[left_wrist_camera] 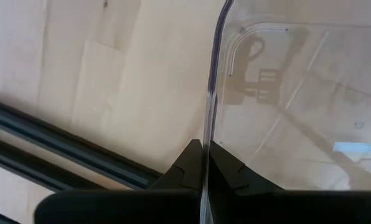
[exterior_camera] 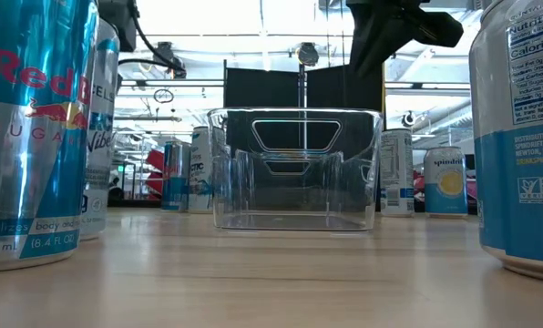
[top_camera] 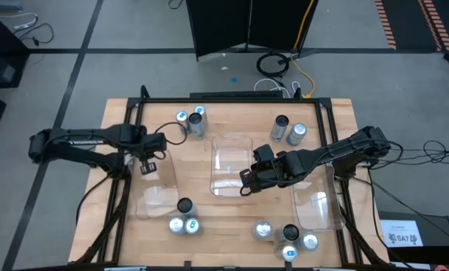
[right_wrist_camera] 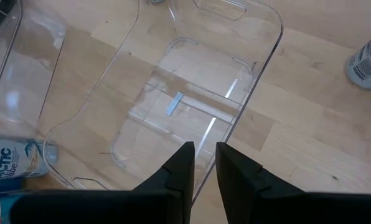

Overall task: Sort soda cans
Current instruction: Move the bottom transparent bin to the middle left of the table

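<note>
- High view: the left hand [top_camera: 148, 167] is pressed shut on the rim of the left tray [top_camera: 158, 197], and the right hand [top_camera: 245, 183] hovers slightly open above the right wall of the middle tray [top_camera: 232, 164]; a third tray [top_camera: 317, 205] lies at the right. The soda cans stand loose on the wooden tabletop [top_camera: 119, 120] in four clusters: far left [top_camera: 191, 121], far right [top_camera: 288, 131], near left [top_camera: 184, 218] and near right [top_camera: 286, 239]. No can is in a tray yet. My judgement: dragging either tray could sweep it into the near clusters and topple cans
- Low view: the middle tray [exterior_camera: 295, 169] is clear, thin-walled, rectangular with rounded corners and a cut-out handle. Tall glossy metal cans frame it, a blue-and-silver one [exterior_camera: 30, 137] close at the left. Such slim cylinders would roll if knocked over
- Left wrist view: the fingers [left_wrist_camera: 192, 171] clamp a thin clear tray edge [left_wrist_camera: 213, 93] between them; smooth plastic held by so narrow a bite may slip or twist
- Right wrist view: the fingers [right_wrist_camera: 182, 165] sit nearly together above the tray wall [right_wrist_camera: 260, 68]; the glossy floor reflects light. A white-and-blue can [right_wrist_camera: 14, 163] lies just beside the tray corner, likely to be nudged if the tray shifts
</note>
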Controlling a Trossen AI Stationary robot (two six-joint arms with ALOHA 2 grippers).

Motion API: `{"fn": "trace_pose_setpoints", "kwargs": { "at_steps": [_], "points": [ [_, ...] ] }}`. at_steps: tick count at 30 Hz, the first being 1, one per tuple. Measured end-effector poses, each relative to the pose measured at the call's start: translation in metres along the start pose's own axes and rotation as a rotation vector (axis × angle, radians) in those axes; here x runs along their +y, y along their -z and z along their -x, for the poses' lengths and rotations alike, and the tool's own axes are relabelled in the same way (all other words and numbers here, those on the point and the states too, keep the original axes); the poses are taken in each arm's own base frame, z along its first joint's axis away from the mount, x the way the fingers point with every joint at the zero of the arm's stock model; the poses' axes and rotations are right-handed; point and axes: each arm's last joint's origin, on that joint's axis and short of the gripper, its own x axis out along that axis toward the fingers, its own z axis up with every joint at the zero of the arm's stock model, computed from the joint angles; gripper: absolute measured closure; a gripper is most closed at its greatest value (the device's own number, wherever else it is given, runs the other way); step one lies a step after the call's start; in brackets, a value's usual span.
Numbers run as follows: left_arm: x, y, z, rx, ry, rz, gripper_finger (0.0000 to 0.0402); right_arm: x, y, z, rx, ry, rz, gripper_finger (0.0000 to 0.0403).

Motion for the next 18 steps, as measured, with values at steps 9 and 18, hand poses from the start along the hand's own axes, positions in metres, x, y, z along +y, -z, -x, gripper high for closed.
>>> {"fn": "trace_pose_setpoints", "kwargs": {
  "at_steps": [9,18],
  "points": [
    [0.019,-0.007,0.015,-0.003,-0.036,0.122,0.0392,0.000,0.000,0.000,0.001,0.000,0.000,0.0344],
    [0.036,-0.026,0.039,-0.060,-0.093,0.091,0.0393,0.000,0.000,0.000,0.001,0.000,0.001,0.0344]
  ]
}}
